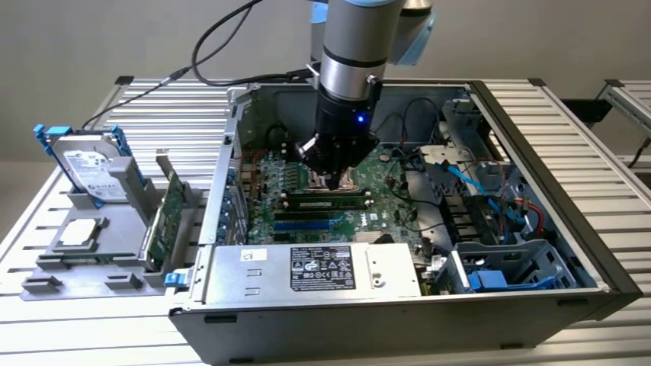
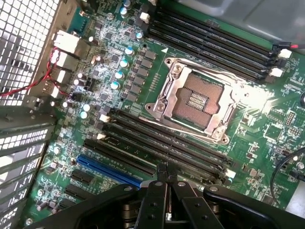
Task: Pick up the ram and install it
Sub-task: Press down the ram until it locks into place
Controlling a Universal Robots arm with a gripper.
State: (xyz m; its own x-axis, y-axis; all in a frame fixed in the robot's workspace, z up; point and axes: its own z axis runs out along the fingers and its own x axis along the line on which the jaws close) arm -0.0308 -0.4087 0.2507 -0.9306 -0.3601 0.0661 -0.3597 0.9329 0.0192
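A plain, seemingly grey wall (image 1: 122,34) stands behind the slatted aluminium table (image 1: 569,130).

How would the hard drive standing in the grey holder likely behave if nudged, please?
The hard drive looks rigid and fairly heavy, given its metal casing. Standing on edge in the grey holder, it could probably tip.

The arm's gripper (image 1: 333,177) sits closed, low over the motherboard (image 1: 376,202) inside the open case (image 1: 529,145), just above the ram (image 1: 328,203) lying in its slot.
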